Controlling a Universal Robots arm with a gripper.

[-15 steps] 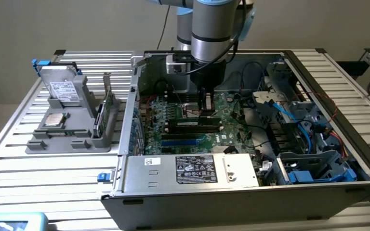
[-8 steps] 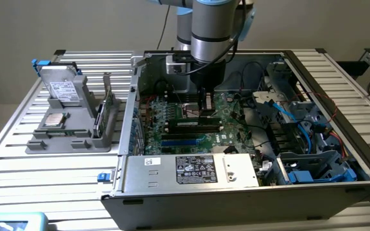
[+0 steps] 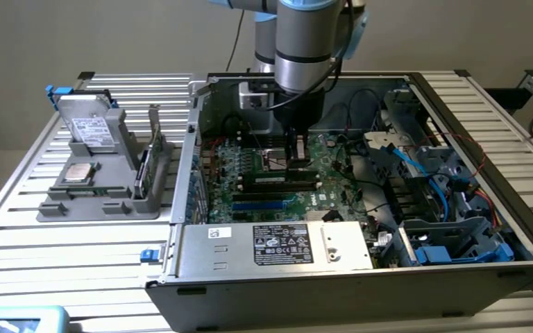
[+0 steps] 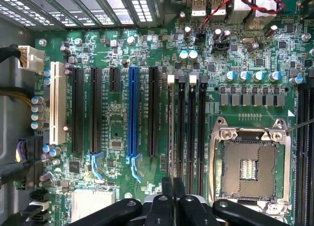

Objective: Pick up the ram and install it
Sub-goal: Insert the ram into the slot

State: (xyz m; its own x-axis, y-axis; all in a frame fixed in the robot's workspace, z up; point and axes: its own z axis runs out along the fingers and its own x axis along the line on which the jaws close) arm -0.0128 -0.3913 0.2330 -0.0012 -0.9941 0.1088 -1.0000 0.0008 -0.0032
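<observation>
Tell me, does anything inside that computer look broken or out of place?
Nothing looks broken or spilled. The one oddity is the processor socket on the motherboard: its metal frame surrounds a bare square with no chip seated.

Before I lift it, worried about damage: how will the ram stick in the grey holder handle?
The ram stick looks thin and flat, so probably light and stiff. Standing on edge in the grey holder, it may tip if nudged.
</observation>
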